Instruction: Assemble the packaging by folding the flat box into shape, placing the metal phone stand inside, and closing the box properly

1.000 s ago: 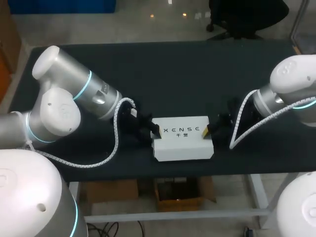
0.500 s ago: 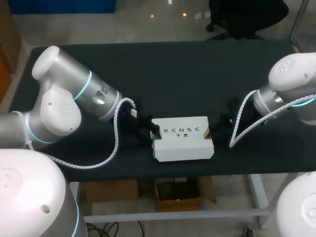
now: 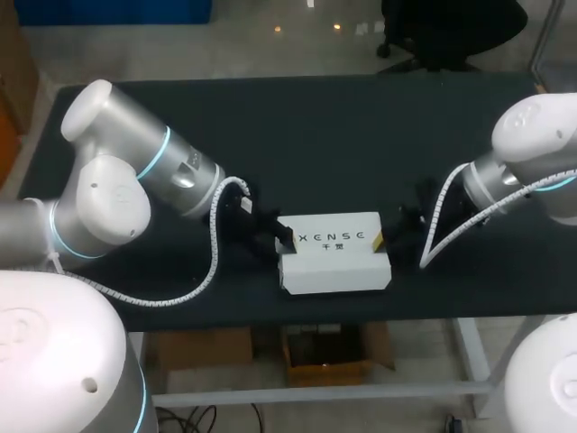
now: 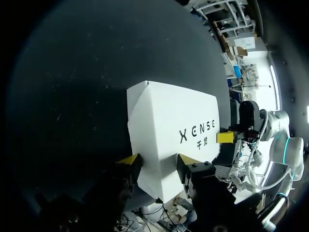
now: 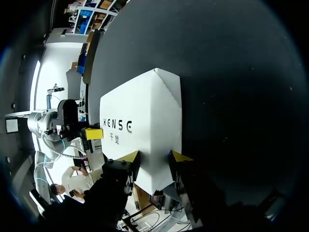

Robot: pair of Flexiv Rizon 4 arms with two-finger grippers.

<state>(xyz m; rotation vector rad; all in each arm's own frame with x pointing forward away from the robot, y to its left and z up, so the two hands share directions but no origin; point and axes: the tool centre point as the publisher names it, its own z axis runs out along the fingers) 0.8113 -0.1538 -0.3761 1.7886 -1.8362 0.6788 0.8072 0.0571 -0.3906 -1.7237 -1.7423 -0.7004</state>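
**Item:** white box (image 3: 332,257), printed panel facing up. Lies low in the frame's centre in the head view, near the front edge of the black table (image 3: 315,135).

**Condition:** Set up in three dimensions, with crisp edges. The top panel lies down over the body, and no loose flap or open mouth shows in any view.

**Contents:** Not visible. The metal phone stand appears nowhere on the table or in either gripper. It is probably already inside, but the pictures cannot confirm this.

**Left gripper** (image 4: 157,164): at the box's left end. Its two yellow tips straddle a box edge, one on each face and both touching, so it is clamped on the box.

**Right gripper** (image 5: 154,157): at the box's right end, set the same way. A yellow tip presses each side of the near edge, gripping the box. One of its tips also shows beyond the box's far end in the left wrist view.

**Progress, as judged:**
- Folding into shape appears done.
- Loading the stand is presumed done.
- Closing looks to be at or near its finish, with both ends pinched, perhaps to seat the end flaps.

**Remaining, as judged:** confirm that the flaps are tucked in, then release both ends.
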